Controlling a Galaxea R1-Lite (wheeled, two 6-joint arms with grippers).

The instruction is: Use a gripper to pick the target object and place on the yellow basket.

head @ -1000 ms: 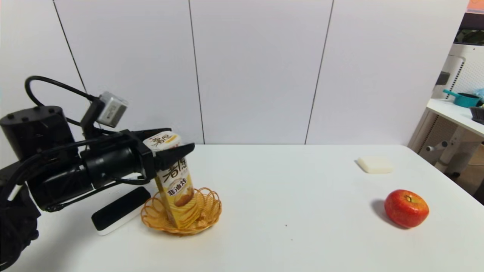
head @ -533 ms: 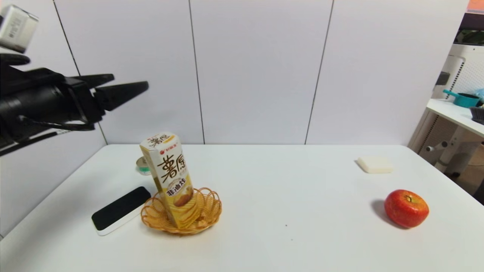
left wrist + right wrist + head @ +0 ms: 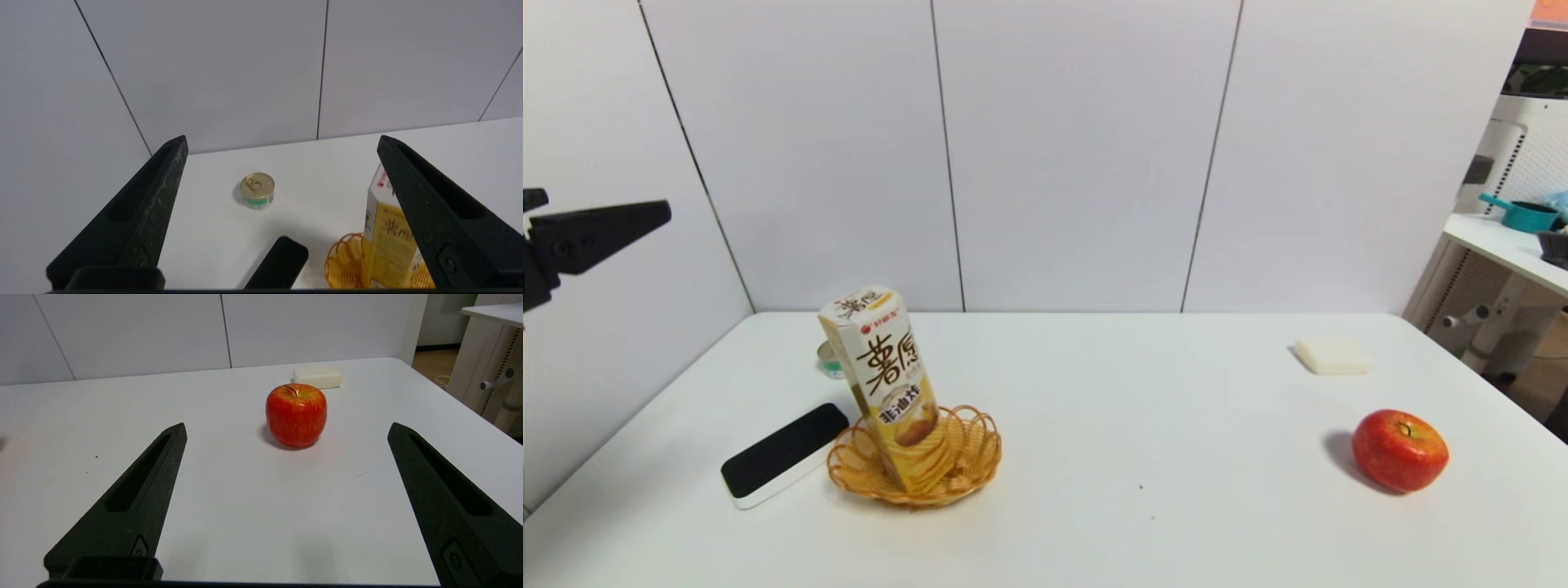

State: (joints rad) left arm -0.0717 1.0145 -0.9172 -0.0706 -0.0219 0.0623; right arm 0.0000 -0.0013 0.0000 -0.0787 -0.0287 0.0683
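Leaning in my golden woven wicker basket at lower left, the tall yellow-and-white carton needs no grip, so my left gripper hangs at the left edge, fingers spread empty.

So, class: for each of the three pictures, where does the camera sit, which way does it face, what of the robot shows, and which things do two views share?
Head view: high on the robot, facing forward and down over the white table; only the left gripper shows, at the left edge.
Left wrist view: on the left arm, raised, looking down between open jaws at the tin can, carton and yellow basket.
Right wrist view: low on the right arm, open jaws framing the apple and white block.
Shared: every one of these objects also shows in the head view.
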